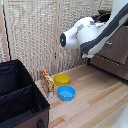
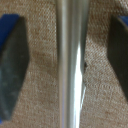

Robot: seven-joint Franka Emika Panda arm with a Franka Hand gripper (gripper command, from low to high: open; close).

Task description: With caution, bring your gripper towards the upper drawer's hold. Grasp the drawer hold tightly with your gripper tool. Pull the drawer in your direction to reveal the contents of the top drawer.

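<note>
The grasp has already been made, and the bar is being released. In the wrist view the drawer hold (image 2: 71,64), a slim silver bar, is seen running straight between the two dark blue-tipped fingers (image 2: 11,70), roughly centred, with the brown drawer front (image 2: 42,75) close behind it. The gripper (image 2: 67,65) is partly open and still opening, and nothing is gripped; clear gaps are left on both sides of the bar. In the exterior view the fingers are hidden behind the white arm (image 1: 87,35), which is reached toward the dresser (image 1: 112,52). Next, the fingers should be opened fully, then backed away from the bar.
</note>
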